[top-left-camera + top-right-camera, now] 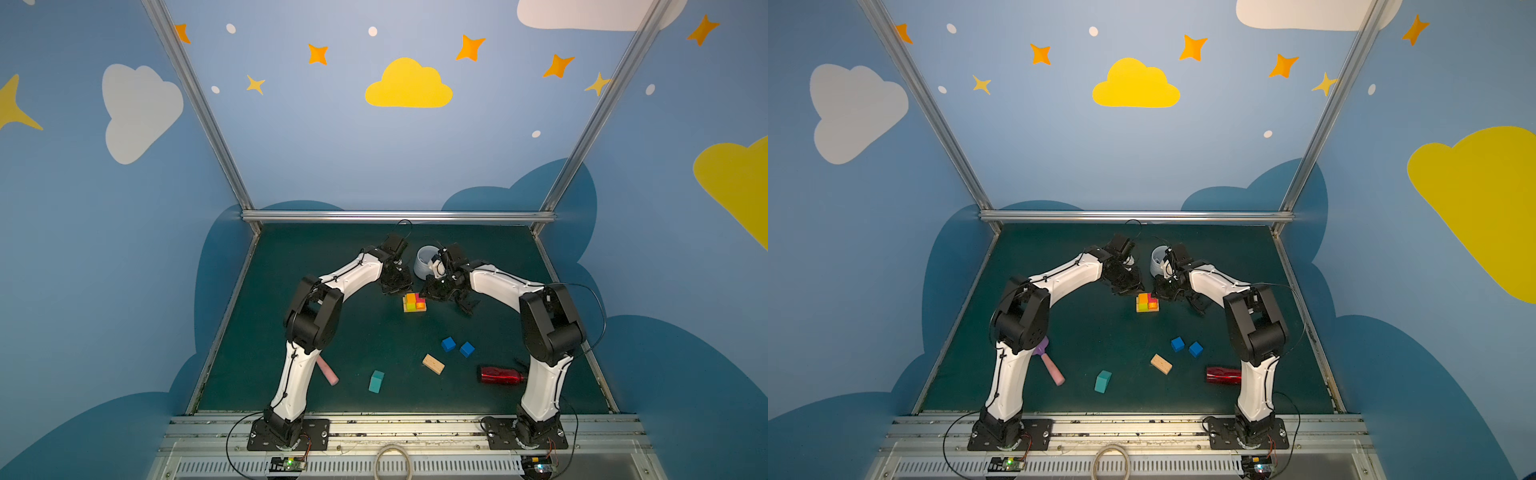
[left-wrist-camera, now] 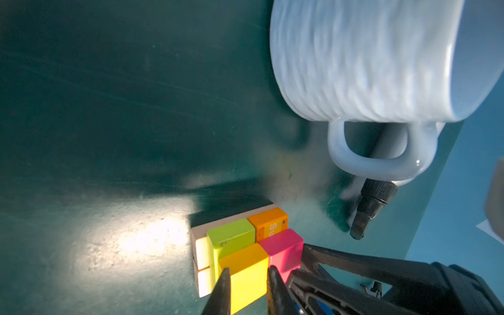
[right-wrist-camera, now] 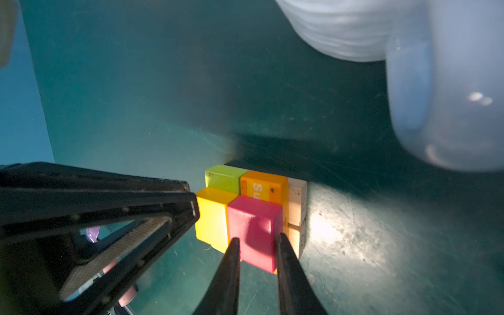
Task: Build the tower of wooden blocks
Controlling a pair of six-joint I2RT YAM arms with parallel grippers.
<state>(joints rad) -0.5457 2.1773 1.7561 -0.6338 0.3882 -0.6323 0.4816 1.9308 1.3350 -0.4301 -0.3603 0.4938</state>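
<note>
Left claw at yellow-orange cube, right claw at pink cube. Both cubes sit atop the tower, mid-table, just in front of white mug. Loose nearer the arm bases: blue cubes, tan bar, teal piece.

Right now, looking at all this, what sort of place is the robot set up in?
Most likely a robot training cell dressed up like a playroom: walls painted with clouds and stars, an aluminium frame at the corners, and two arms bolted beside a green mat strewn with wood blocks.
</note>
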